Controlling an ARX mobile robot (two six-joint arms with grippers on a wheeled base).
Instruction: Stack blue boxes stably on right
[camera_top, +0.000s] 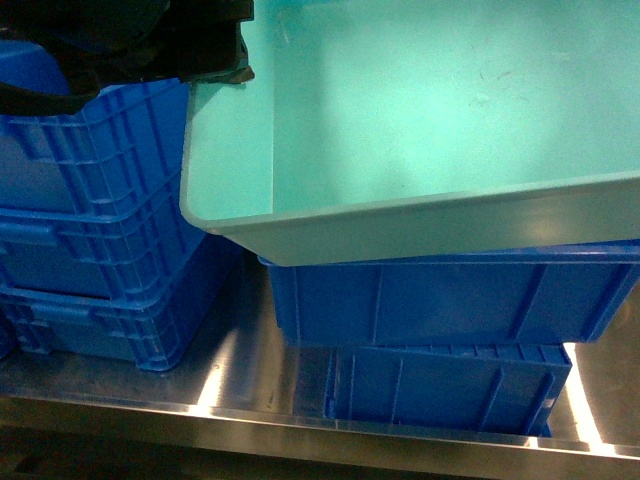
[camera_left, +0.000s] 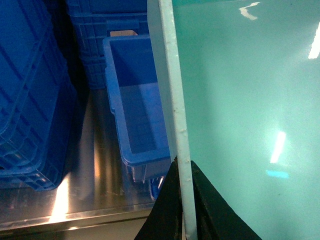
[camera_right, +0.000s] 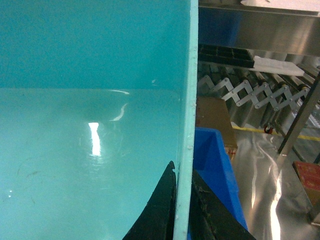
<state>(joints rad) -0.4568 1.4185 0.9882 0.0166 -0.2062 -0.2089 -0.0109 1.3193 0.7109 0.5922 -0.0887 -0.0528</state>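
A light turquoise open-top tub (camera_top: 420, 110), one of the blue boxes, hangs tilted above a stack of two dark blue ribbed crates (camera_top: 450, 300) on the right of the steel table. My left gripper (camera_left: 184, 162) is shut on the tub's left rim (camera_left: 170, 75), one black finger on each side of the wall; in the head view it shows at the tub's top left corner (camera_top: 225, 65). My right gripper (camera_right: 182, 169) is shut on the tub's opposite rim (camera_right: 190, 75). The right gripper is out of the head view.
A taller stack of dark blue crates (camera_top: 100, 200) stands on the left, close to the tub's corner. A strip of steel table (camera_top: 240, 380) lies between the stacks, its front edge near. Beyond the right side are a cardboard box (camera_right: 215, 120) and a scissor conveyor (camera_right: 260, 95).
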